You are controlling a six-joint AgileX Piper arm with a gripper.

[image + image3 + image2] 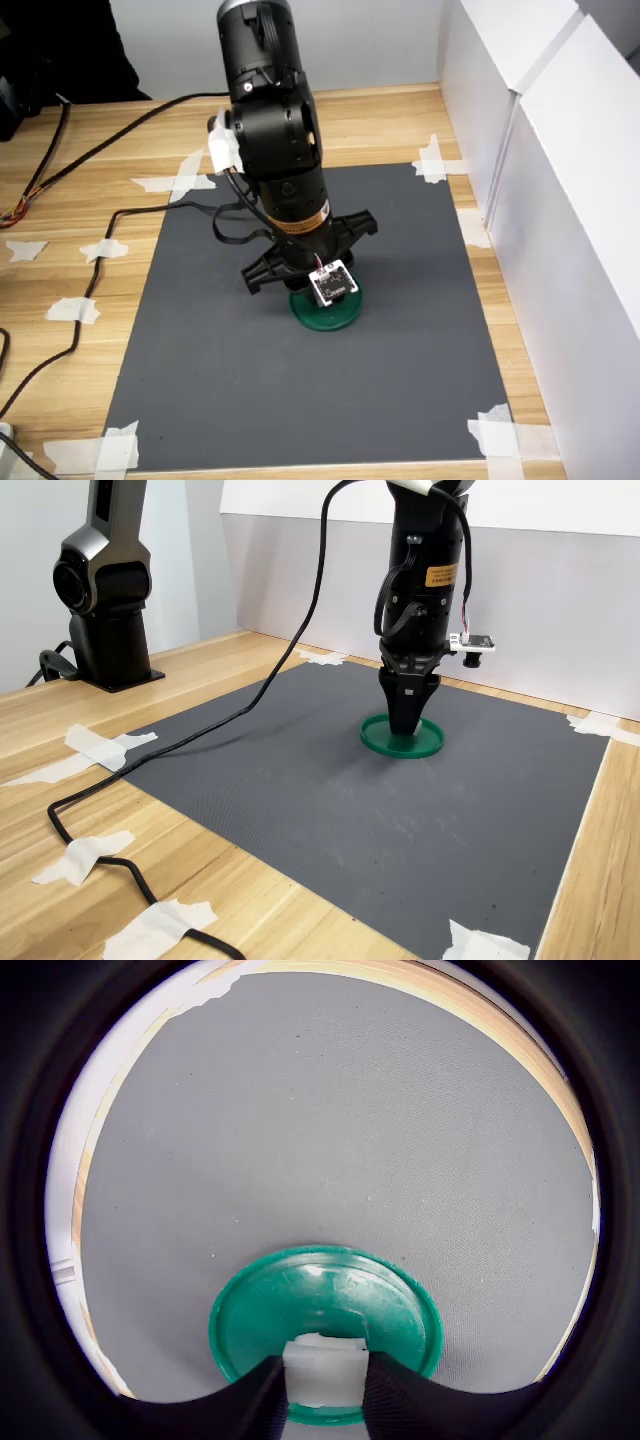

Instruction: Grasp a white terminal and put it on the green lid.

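**White terminal over the green lid**

The white terminal (322, 1368) sits between the two dark fingers (240, 1400) of the end effector (322, 1400), which is opening. In the wrist view the block lies over the inner face of the green lid (300, 1300), near the part of the rim closest to the camera. Whether the block already touches the lid's surface cannot be told. In both exterior views the terminal itself is hidden behind the fingers.

The green lid (325, 312) lies flat on a dark grey mat (250, 390), roughly at the mat's middle. In the second exterior view the end effector (404, 720) points straight down, its tip inside the rim of the lid (402, 742). The black arm (270, 120) stands nearly upright above it, with a small camera board (332, 283) fixed at the wrist and an orange label on its side.

The mat is fastened at its corners with white tape (495, 435) to a light wooden bench (90, 200). More tape pieces hold a black cable (170, 745) running across the bench. White panels (560, 180) wall off the first exterior view's right side. A second, grey-black robot base (100, 590) stands at the second exterior view's left, well apart from the mat.
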